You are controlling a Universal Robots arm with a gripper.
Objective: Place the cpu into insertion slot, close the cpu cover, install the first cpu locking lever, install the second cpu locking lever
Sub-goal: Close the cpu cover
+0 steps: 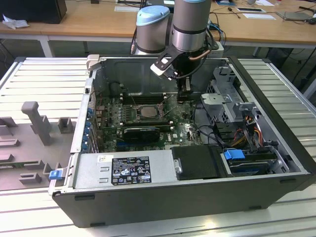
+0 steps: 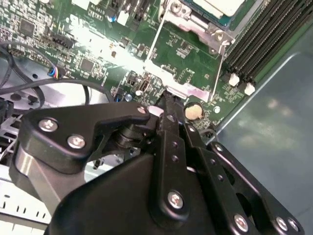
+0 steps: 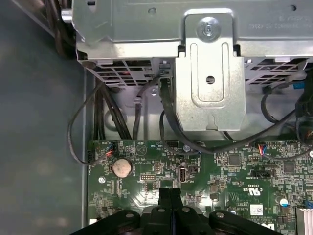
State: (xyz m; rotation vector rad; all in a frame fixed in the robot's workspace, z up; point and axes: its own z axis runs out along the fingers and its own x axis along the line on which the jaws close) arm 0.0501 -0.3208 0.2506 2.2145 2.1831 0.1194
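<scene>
Chip (image 1: 146, 111) seated in socket (image 1: 157, 116), at 8 o'clock from gripper (image 1: 183, 97) in exterior view, near but apart. Open computer case (image 1: 197, 202) holding grey power box (image 1: 123, 170) nearest, then green board (image 1: 185, 132) with chip, then metal drive cage (image 1: 223, 98) at 3 o'clock from gripper. Fingers (image 3: 164, 198) pressed together, nothing between. Tips low at socket's metal edge, just beside coin battery (image 2: 193, 111). Contact with metal edge: cannot tell.

So the arm (image 1: 190, 22) drops straight down from the top centre of the exterior view, wrist vertical. The black gripper (image 1: 184, 94) points down, just right of centre. In both wrist views its fingers (image 3: 165, 196) (image 2: 168, 115) are pressed flat together.
</scene>
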